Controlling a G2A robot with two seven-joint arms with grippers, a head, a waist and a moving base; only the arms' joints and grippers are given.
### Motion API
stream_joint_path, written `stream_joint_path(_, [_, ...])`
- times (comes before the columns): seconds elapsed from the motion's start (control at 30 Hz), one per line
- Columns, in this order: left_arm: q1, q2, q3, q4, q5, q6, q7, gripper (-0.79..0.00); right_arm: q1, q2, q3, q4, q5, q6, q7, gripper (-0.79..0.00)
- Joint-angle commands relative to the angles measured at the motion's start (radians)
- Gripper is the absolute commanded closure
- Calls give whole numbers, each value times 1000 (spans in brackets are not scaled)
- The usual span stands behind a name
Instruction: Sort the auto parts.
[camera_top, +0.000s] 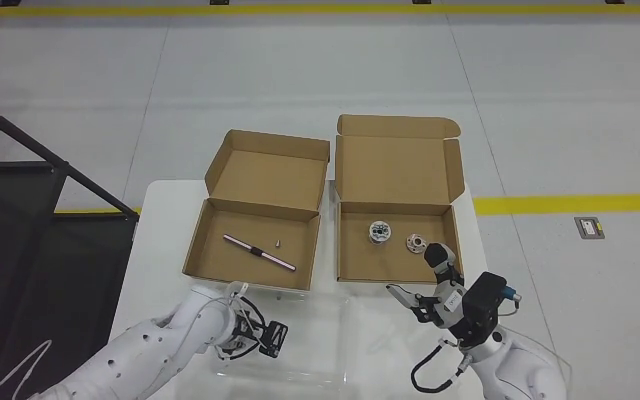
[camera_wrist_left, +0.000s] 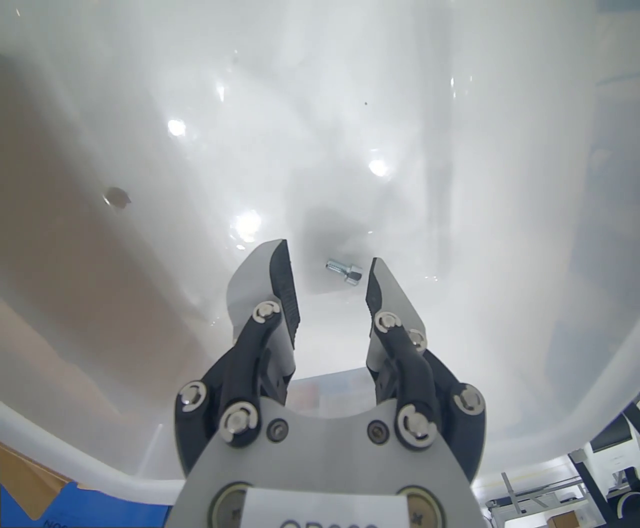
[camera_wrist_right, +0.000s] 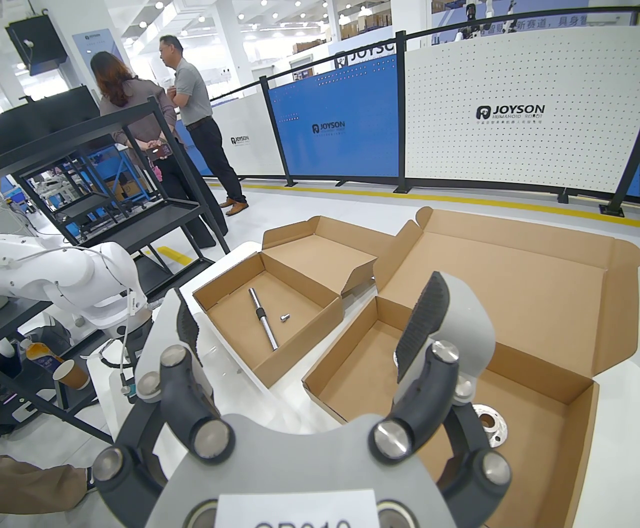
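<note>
My left gripper (camera_wrist_left: 330, 280) is open inside a clear plastic bin (camera_wrist_left: 450, 150), its fingers on either side of a small silver bolt (camera_wrist_left: 345, 270) lying on the bin floor. In the top view the left gripper (camera_top: 268, 338) is at the table's front left. My right gripper (camera_wrist_right: 305, 325) hangs open and empty above the front edge of the right cardboard box (camera_wrist_right: 525, 320), also seen from above (camera_top: 420, 285). The left box (camera_top: 255, 240) holds a long metal rod (camera_top: 258, 252) and a small bolt (camera_top: 277, 241). The right box (camera_top: 395, 240) holds two round flanged parts (camera_top: 379, 231) (camera_top: 415, 241).
Both boxes have their lids standing open at the far side. A black metal shelf frame (camera_wrist_right: 100, 165) stands beside the table on the left. A paper cup (camera_wrist_right: 72, 372) and a bottle (camera_wrist_right: 37, 352) sit low near that side. A small dark mark (camera_wrist_left: 116, 196) shows on the bin wall.
</note>
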Motion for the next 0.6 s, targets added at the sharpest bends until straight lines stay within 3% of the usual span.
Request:
stream_joint_path(0.0, [5,-2,-10,-9,-32,5,-21,-391,0,0,0,0,0,0,0,-785])
stream_joint_path(0.1, [14,-1,-24,-15,-79,4,-64,-443,0,0,0,0,0,0,0,-785])
stream_joint_path(0.4, [31,-5,-43,4,-209,31,-202,-446,0,0,0,0,0,0,0,-785])
stream_joint_path(0.57, [15,-13,-25,26,-226,47,-218,-440,0,0,0,0,0,0,0,-785])
